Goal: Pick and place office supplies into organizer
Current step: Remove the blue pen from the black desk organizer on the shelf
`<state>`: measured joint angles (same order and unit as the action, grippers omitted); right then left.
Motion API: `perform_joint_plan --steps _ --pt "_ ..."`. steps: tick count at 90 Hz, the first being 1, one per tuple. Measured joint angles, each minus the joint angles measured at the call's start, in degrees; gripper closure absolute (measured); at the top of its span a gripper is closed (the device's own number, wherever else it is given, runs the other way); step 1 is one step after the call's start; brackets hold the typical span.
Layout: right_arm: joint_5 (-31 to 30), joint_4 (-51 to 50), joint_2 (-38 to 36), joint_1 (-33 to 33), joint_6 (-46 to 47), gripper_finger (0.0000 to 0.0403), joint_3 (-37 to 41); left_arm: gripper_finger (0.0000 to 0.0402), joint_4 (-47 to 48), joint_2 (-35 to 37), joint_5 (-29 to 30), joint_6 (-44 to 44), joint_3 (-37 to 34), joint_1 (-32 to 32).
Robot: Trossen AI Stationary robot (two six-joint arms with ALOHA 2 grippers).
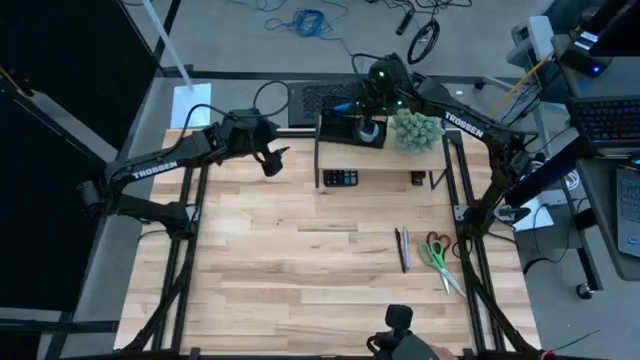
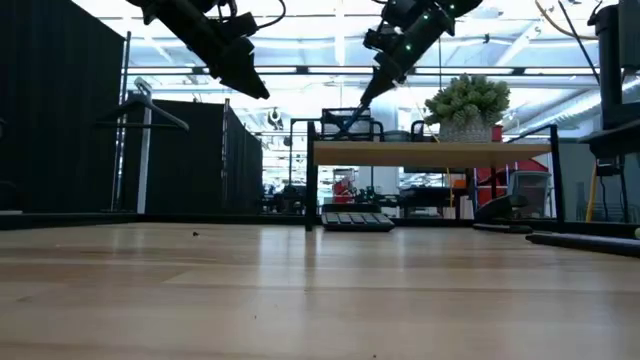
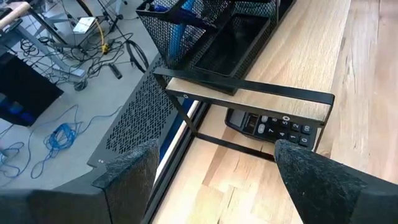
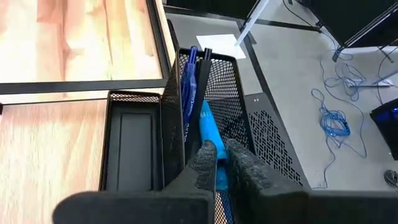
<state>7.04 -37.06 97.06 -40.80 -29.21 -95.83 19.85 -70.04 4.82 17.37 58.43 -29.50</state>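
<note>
The black mesh organizer stands on a wooden shelf riser at the table's far edge. Its tall compartment holds blue and dark pens. My right gripper is over that compartment, shut on a light blue pen. My left gripper hangs open in the air left of the riser, holding nothing. Two more pens and the red-and-green-handled scissors lie flat on the table at the near right. My right gripper pinches the light blue pen's upper end between its two fingers, coming from above and pointing down into the organizer. The pen slants down below the fingers, with its lower end inside the tall mesh compartment beside the other pens.
A black calculator lies under the riser. A fuzzy green plant ball sits on the riser right of the organizer. The organizer's flat tray compartment is bare. Bare wood stretches across the table's middle and left.
</note>
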Motion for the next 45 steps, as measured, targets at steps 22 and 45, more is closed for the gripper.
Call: perform_joint_plan --steps 22,45 --pt "-4.08 -0.88 -3.3 0.61 0.02 0.0403 -0.02 0.0093 -0.02 -0.02 0.0 0.0 0.0 0.0" --pt "-4.78 -2.38 -9.62 1.24 2.07 0.0403 -0.15 0.0093 -0.28 0.0 0.0 0.0 0.0 0.0"
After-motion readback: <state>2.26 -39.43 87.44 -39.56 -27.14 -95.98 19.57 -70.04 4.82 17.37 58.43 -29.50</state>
